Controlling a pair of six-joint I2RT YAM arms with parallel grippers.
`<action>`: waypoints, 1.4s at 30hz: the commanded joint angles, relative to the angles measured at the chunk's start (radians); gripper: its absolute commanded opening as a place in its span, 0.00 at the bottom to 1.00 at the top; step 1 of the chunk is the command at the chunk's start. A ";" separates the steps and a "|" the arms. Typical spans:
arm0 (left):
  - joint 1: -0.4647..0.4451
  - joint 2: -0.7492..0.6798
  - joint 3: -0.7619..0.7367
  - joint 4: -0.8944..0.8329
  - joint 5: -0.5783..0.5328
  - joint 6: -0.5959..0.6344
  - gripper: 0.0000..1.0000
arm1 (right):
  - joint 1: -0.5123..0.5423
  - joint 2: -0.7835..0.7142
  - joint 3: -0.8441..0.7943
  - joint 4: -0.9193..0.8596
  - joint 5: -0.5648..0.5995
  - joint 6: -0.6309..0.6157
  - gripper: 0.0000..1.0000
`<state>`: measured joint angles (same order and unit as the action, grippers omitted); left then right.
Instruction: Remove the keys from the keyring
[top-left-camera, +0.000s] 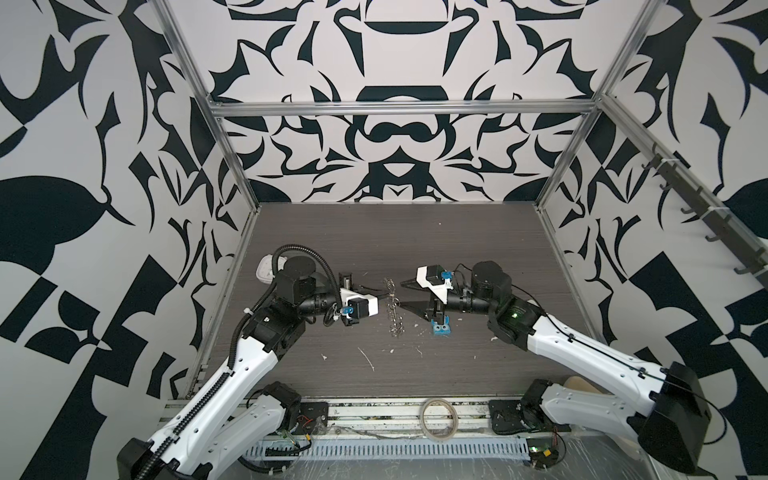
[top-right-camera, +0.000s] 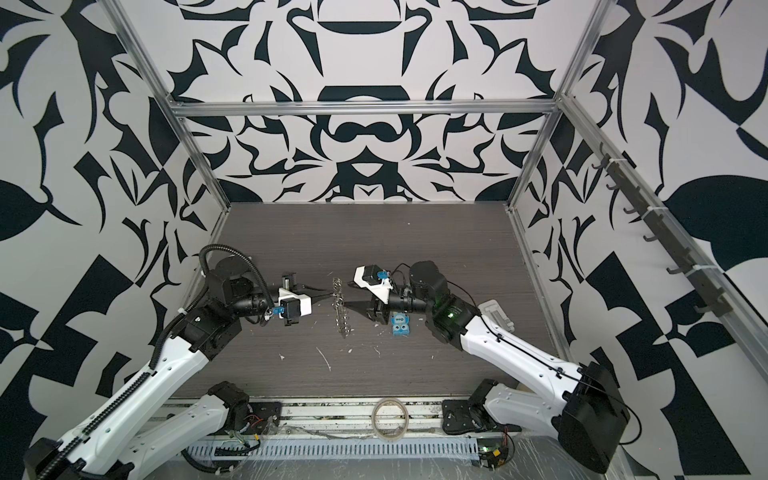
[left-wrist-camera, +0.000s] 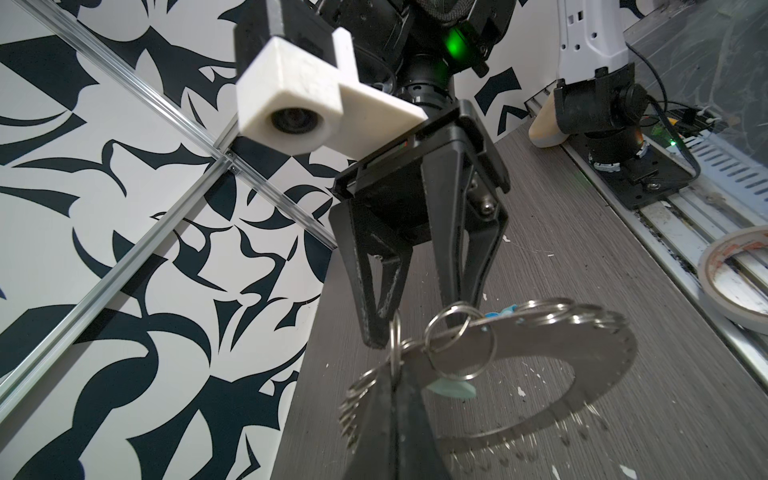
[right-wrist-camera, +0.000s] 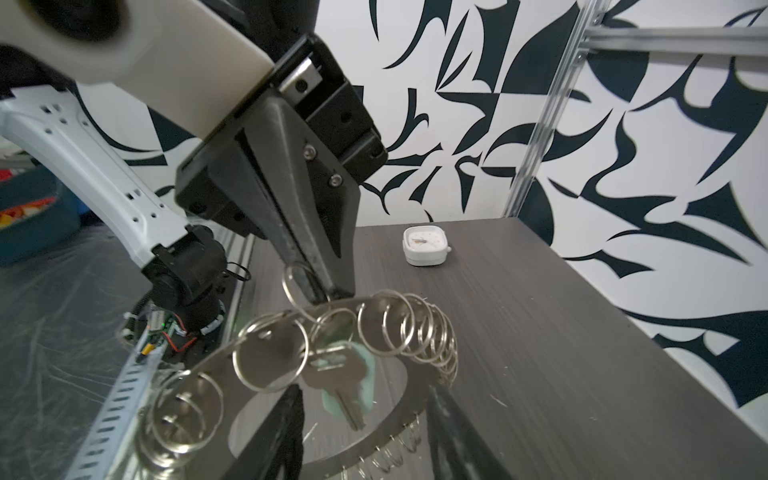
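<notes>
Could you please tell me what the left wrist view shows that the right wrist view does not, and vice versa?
Only the left wrist view shows the tape roll by the rail. Only the right wrist view shows the white clock and the metal key. Both show the keyring, the pale green tag hanging from it, and the left gripper shut on the keyring's rim.

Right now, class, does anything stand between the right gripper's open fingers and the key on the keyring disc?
Nothing separate does. The right gripper faces the keyring disc, and the key hangs just ahead of it. Only neighbouring split rings crowd beside the key.
</notes>
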<state>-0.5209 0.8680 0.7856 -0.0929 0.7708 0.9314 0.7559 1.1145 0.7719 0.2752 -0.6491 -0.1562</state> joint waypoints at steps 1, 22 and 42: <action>0.004 -0.009 -0.002 0.024 0.027 -0.003 0.00 | -0.003 0.012 0.051 0.056 -0.057 0.070 0.59; 0.008 -0.003 0.003 0.027 0.031 -0.005 0.00 | 0.010 0.098 0.040 0.159 -0.110 0.199 0.56; 0.019 -0.014 -0.009 0.030 0.027 -0.015 0.00 | 0.021 0.079 0.010 0.116 -0.128 0.211 0.39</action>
<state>-0.5068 0.8680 0.7849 -0.0925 0.7750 0.9203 0.7692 1.2266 0.7856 0.3740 -0.7658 0.0563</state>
